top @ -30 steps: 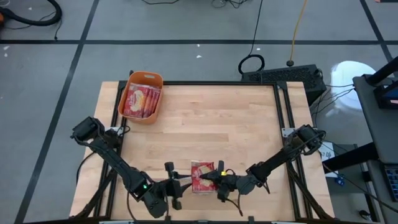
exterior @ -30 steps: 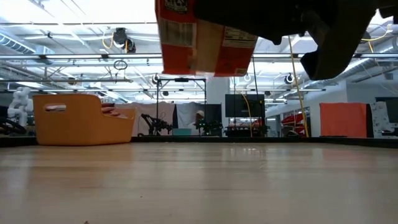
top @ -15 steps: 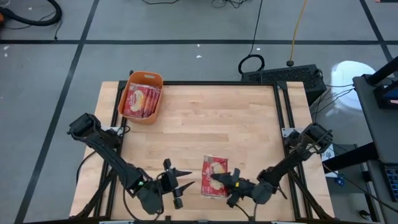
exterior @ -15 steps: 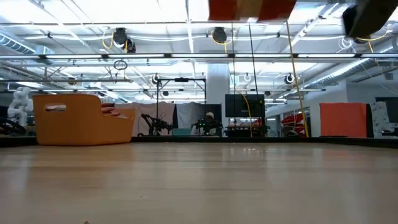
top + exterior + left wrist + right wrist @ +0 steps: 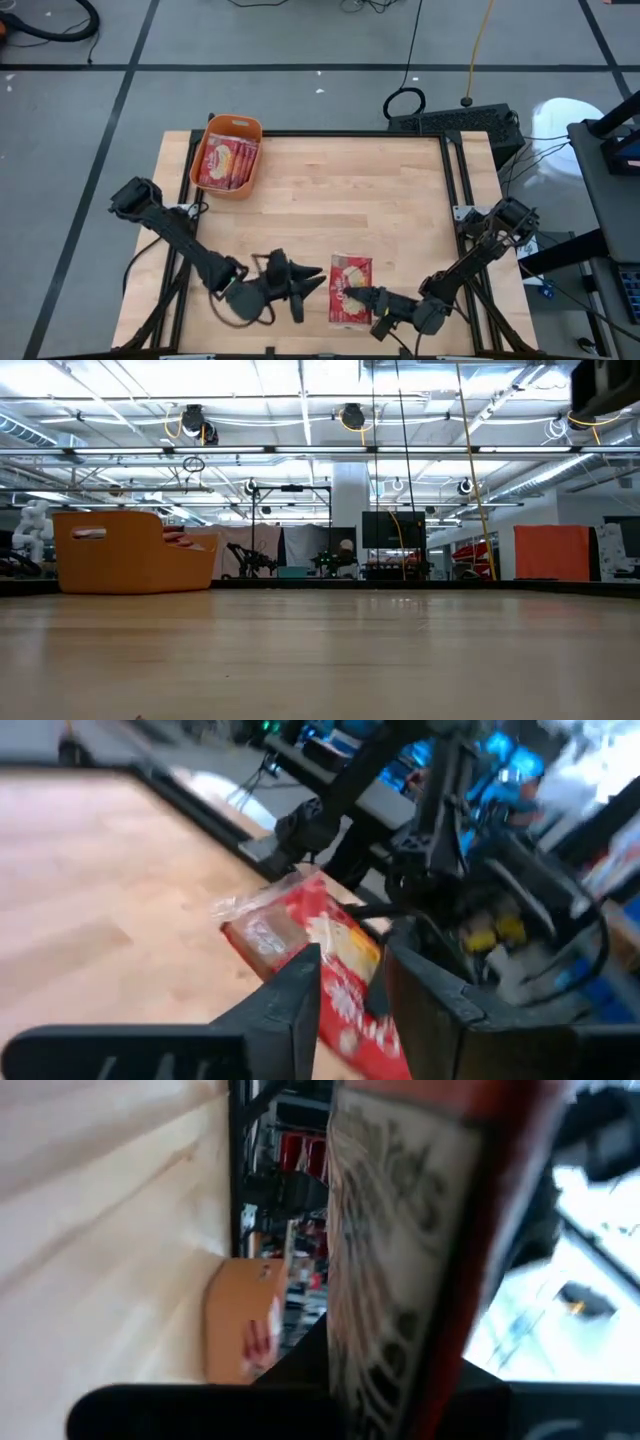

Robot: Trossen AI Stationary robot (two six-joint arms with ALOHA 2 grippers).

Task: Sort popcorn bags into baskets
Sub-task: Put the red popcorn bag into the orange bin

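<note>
A red popcorn bag (image 5: pixel 350 280) with a cream-yellow picture hangs above the table near its front edge, face up. My right gripper (image 5: pixel 353 298) is shut on it, coming from the near right. My left gripper (image 5: pixel 312 288) stands open just left of the bag, fingers pointing at it without touching; in the left wrist view the bag (image 5: pixel 300 935) shows beyond the gripper (image 5: pixel 350 985). The orange basket (image 5: pixel 215 135) stands at the far left corner and holds several bags (image 5: pixel 226 162). The low view shows the basket (image 5: pixel 130 550) but not the held bag. My right gripper pinches the bag's near half (image 5: pixel 345 305) between its two fingers, one on the printed face and one beneath. The fingers come roughly level from the table's near right. The bag is lifted clear of the table; the right wrist view shows it close up (image 5: pixel 400 1230).
The wooden table top (image 5: pixel 350 190) lies bare between the basket and the grippers. Black rails (image 5: pixel 455 170) frame the table's sides and far edge. A keyboard and cables (image 5: pixel 450 120) lie on the floor beyond the far right corner.
My right gripper has carried the bag toward the table's right edge and up, rolling its wrist; the bag has risen out of the low view and now shows its face upward. My left gripper has risen, rolled and followed a little to the right, away from the bag.
</note>
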